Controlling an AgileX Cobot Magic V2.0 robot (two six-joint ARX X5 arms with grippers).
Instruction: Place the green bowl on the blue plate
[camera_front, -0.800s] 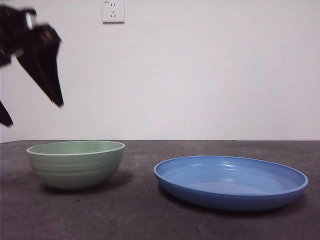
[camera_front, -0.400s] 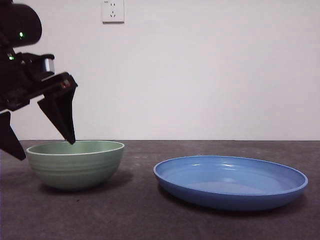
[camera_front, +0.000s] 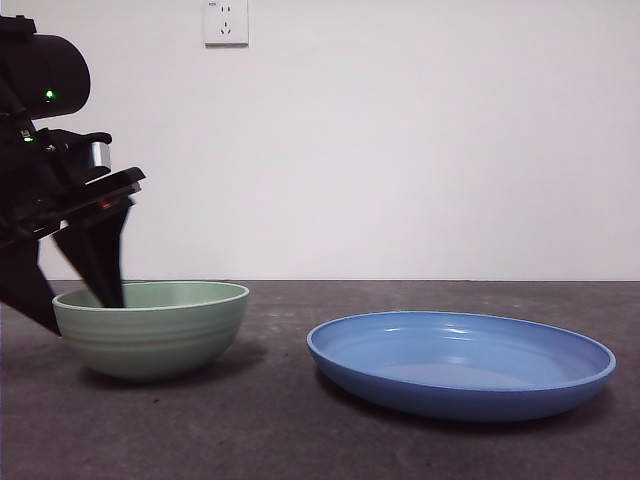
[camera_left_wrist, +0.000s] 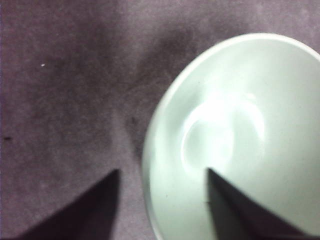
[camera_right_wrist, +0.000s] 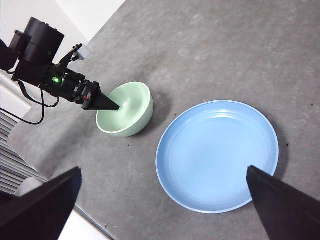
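Note:
The green bowl (camera_front: 150, 325) stands upright on the dark table, left of the blue plate (camera_front: 460, 360) and apart from it. My left gripper (camera_front: 80, 300) is open and low at the bowl's left rim, with one jaw inside the bowl and the other outside. In the left wrist view the bowl (camera_left_wrist: 235, 125) has its rim between the spread jaws of the left gripper (camera_left_wrist: 162, 172). My right gripper (camera_right_wrist: 164, 169) is open and empty, high above the table. Its view shows the bowl (camera_right_wrist: 127, 117), the plate (camera_right_wrist: 217, 155) and the left gripper (camera_right_wrist: 107, 105).
A white wall with a socket (camera_front: 226, 22) stands behind the table. The table's edge (camera_right_wrist: 75, 210) runs near the bowl's side in the right wrist view. Bare dark tabletop (camera_front: 280, 330) lies between bowl and plate.
My left gripper has come down from the upper left and now straddles the bowl's left rim. The bowl and plate have not moved.

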